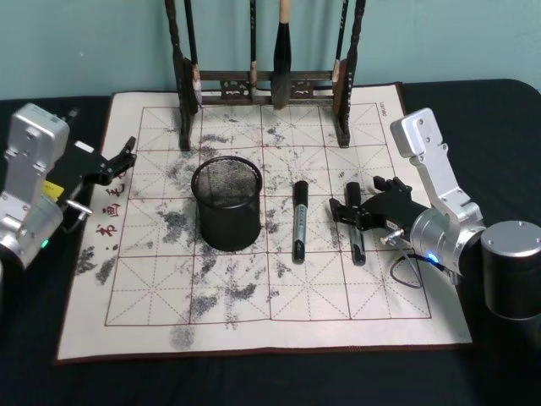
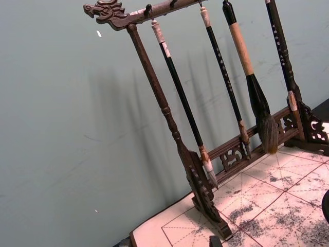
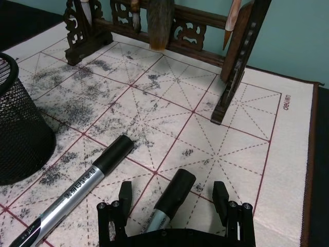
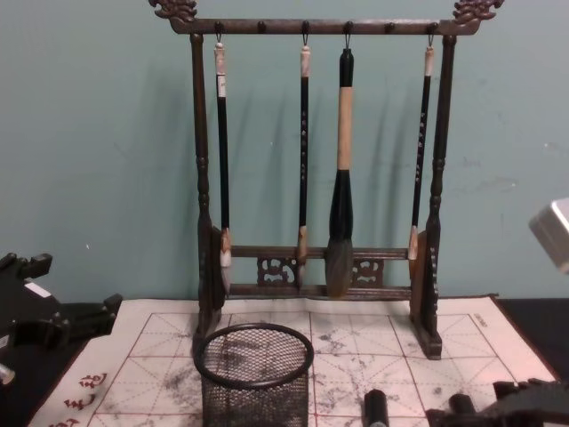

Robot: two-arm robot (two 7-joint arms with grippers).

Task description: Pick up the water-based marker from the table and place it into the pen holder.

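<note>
The right gripper (image 1: 356, 203) is low over the right half of the white grid mat (image 1: 254, 304). Its fingers (image 3: 221, 194) stand apart, one on each side of the water-based marker (image 1: 357, 245). The right wrist view shows a gap on both sides of the black cap, so nothing is clamped. That marker lies flat on the mat, with its cap end toward the brush rack (image 1: 262, 85) at the back.

A second marker (image 1: 299, 222) lies roughly parallel just to its left, between it and the pen holder (image 1: 226, 224). The black mesh holder stands upright near the middle of the mat, in front of the rack and well clear of both markers.

The left gripper (image 1: 125, 156) hangs at the left edge of the mat, above the red characters and away from everything else. Whether its grip is open or closed I cannot tell. The dark worktop (image 1: 25, 355) shows around the mat's borders.
</note>
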